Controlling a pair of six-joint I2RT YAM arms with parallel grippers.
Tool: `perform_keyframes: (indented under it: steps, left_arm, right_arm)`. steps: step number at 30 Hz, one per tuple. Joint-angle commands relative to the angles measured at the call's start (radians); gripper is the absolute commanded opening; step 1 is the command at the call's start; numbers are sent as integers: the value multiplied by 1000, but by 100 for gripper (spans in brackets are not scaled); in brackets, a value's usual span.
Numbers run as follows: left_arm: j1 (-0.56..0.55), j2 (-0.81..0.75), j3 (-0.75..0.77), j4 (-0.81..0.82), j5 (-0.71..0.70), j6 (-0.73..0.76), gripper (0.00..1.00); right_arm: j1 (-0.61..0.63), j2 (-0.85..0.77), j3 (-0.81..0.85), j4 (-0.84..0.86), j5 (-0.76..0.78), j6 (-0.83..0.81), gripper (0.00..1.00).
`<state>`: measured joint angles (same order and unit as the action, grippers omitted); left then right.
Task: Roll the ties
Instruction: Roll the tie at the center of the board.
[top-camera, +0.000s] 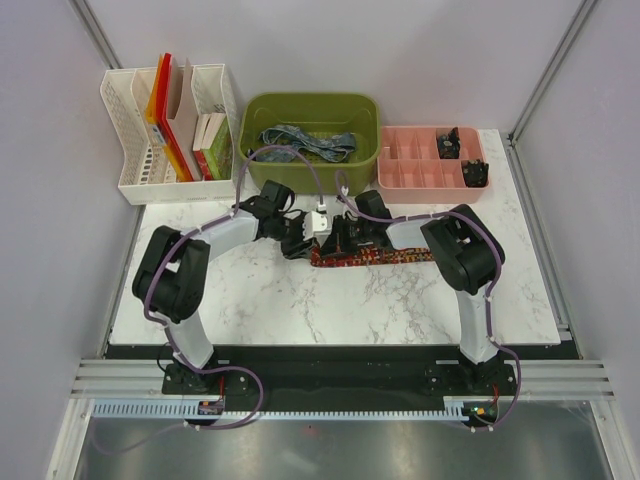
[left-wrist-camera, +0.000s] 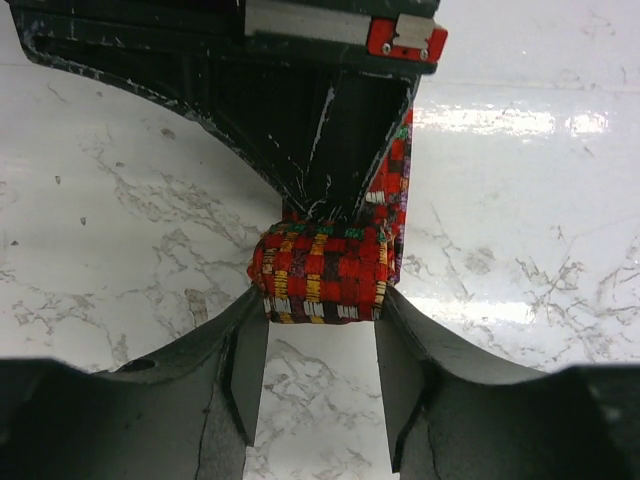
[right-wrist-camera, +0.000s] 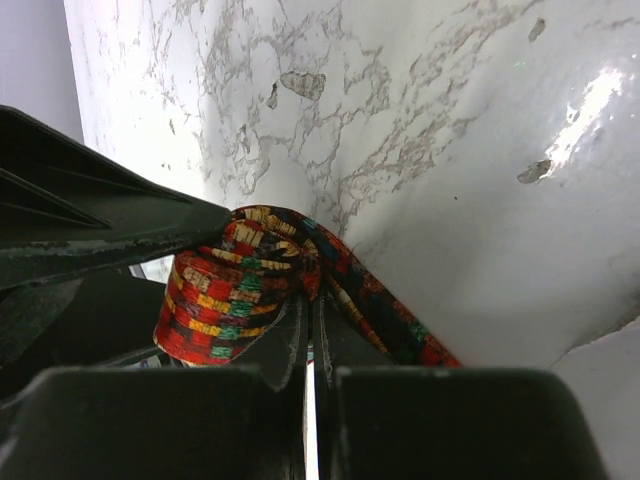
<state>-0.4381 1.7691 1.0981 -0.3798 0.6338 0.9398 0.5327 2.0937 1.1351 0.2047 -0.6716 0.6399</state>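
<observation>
Red tie (top-camera: 375, 257), partly rolled, on the marble bench (top-camera: 300, 300) on the near side of the green bin (top-camera: 360, 108). The fabric carries a dense woven check of red, orange, yellow and dark blocks with small green flecks. One end is wound into a short, squat roll (left-wrist-camera: 320, 275); the unrolled remainder runs flat along the bench as a narrow strip, away from the roll on the right arm's side. The left fingers (left-wrist-camera: 245, 365) are spread, one at each end of the roll, with their tips touching it; whether they press it firmly cannot be told. The right fingers (right-wrist-camera: 285, 345) are pressed together, their tips buried in the fold where roll meets strip, nipping the fabric. A second, blue-grey patterned tie (top-camera: 305, 140) lies loosely heaped inside the green bin. A pink compartment tray (top-camera: 410, 172) stands just beside the bin on one side, a white file rack (top-camera: 130, 130) on the other.
</observation>
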Motion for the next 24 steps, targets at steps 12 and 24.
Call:
perform_keyframes:
  steps: [12, 24]
  left_arm:
    - [-142, 79, 114, -70, -32, -41, 48]
    - [-136, 56, 111, -116, 46, -179, 54]
  right_arm:
    - [21, 8, -119, 166, 33, 150, 5]
    - [30, 37, -273, 633, 4, 415, 4]
